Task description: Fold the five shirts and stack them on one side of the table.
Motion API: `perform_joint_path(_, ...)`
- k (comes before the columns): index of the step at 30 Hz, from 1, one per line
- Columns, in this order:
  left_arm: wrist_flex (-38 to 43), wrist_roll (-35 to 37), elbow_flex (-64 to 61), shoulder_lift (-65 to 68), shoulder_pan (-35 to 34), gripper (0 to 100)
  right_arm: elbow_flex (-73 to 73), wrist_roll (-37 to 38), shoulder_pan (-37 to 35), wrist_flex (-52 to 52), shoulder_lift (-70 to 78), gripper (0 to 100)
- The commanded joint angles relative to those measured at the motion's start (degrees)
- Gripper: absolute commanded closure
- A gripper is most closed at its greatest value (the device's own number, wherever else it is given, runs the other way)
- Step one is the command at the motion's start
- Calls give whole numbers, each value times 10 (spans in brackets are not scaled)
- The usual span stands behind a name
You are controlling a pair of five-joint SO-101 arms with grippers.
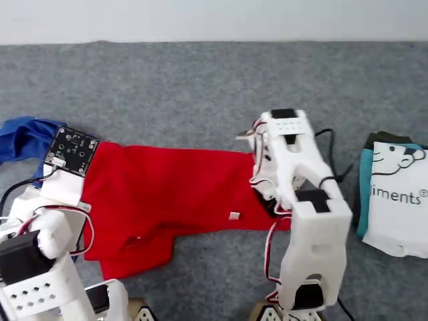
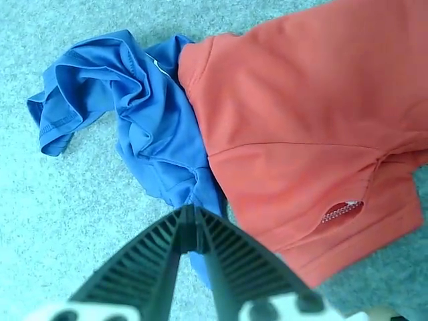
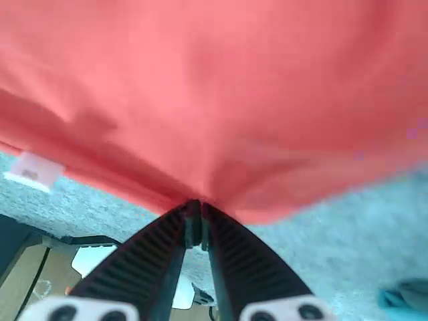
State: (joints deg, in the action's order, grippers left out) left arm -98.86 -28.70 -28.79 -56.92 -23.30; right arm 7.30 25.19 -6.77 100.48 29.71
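A red shirt (image 1: pixel 167 190) lies spread across the middle of the grey table (image 1: pixel 200 80). My right gripper (image 3: pixel 194 207) is shut on its hem at the right end, and the red cloth (image 3: pixel 214 87) hangs close above the fingers. A crumpled blue shirt (image 1: pixel 23 137) lies at the far left, partly tucked under the red shirt's sleeve (image 2: pixel 301 120). My left gripper (image 2: pixel 190 214) is shut, with its tips over the edge of the blue shirt (image 2: pixel 134 100) beside the red sleeve. I cannot tell whether it touches the cloth.
A folded stack sits at the right edge, with a white printed shirt (image 1: pixel 401 200) on top of a teal one (image 1: pixel 364 194). A small white tag (image 1: pixel 234 215) shows on the red shirt's near hem. Bare carpet spans the back of the table.
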Motion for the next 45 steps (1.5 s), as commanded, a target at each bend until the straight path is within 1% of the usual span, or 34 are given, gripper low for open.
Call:
perform_joint_path(1, 13, 0, -1, -5, 2, 995, -12, 0, 16, 26, -106, 989)
perform_joint_path(5, 54, 2, -35, -4, 2, 995, -2, 0, 7, 8, -148, 989)
perform_joint_path(9, 111, 5, -81, -4, 2, 995, 17, -4, 4, -52, -148, 989)
perform_joint_path(11, 151, 33, -102, -4, 2, 995, 16, -7, 3, -96, -147, 989)
perform_joint_path(14, 237, 81, -134, 4, 14, 995, 16, -43, -1, -164, -148, 988)
perform_joint_path(18, 323, 114, -146, 76, 69, 995, 17, -77, -2, -231, -147, 989)
perform_joint_path(22, 375, 133, -102, 194, 100, 995, 17, -84, -2, -257, -128, 989)
perform_joint_path(29, 376, 133, 44, 406, 139, 995, 19, -83, -1, -289, -69, 989)
perform_joint_path(35, 349, 129, 137, 553, 180, 995, 20, -82, 2, -332, -29, 989)
perform_joint_path(39, 348, 129, 180, 642, 176, 995, 20, -82, 15, -365, -8, 989)
perform_joint_path(45, 309, 128, 237, 741, 141, 995, 21, -81, 55, -418, 10, 988)
